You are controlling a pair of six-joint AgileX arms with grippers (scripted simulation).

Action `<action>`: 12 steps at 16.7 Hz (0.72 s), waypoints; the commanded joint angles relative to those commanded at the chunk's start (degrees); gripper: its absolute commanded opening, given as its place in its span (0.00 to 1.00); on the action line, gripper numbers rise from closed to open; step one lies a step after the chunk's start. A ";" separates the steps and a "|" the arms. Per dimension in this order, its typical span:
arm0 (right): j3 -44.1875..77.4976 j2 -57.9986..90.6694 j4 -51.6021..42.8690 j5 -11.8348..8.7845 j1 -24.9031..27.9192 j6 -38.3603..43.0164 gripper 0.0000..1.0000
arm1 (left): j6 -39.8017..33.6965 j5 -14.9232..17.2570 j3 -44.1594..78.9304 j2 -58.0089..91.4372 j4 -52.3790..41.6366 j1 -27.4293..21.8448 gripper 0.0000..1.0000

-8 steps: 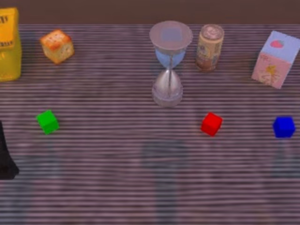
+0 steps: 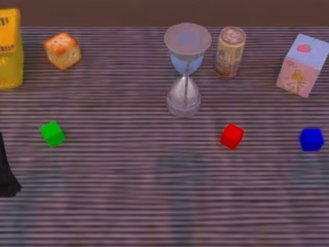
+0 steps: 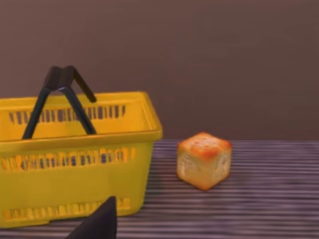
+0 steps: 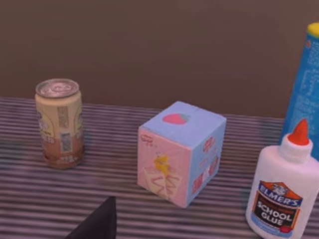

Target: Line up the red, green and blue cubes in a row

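Nothing shifted on the striped surface (image 2: 128, 206) since half a second ago. Left claw (image 2: 6, 175) parked at the left edge, spread impossible to tell; right claw out of the top view. Green cube (image 2: 52, 134) at left, red cube (image 2: 232, 136) right of centre, blue cube (image 2: 311, 139) far right, well apart.

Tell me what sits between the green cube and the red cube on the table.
Nothing does: in the top view the stretch from the green cube to the red cube is bare striped table. The hourglass stands farther back.
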 joint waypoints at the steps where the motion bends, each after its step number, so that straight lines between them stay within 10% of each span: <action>1: 3.82 4.20 -2.33 -0.01 0.94 -0.97 1.00 | 0.00 0.00 0.00 0.00 0.00 0.00 1.00; 12: 57.35 73.42 -37.40 0.01 14.30 -15.17 1.00 | 0.00 0.00 0.00 0.00 0.00 0.00 1.00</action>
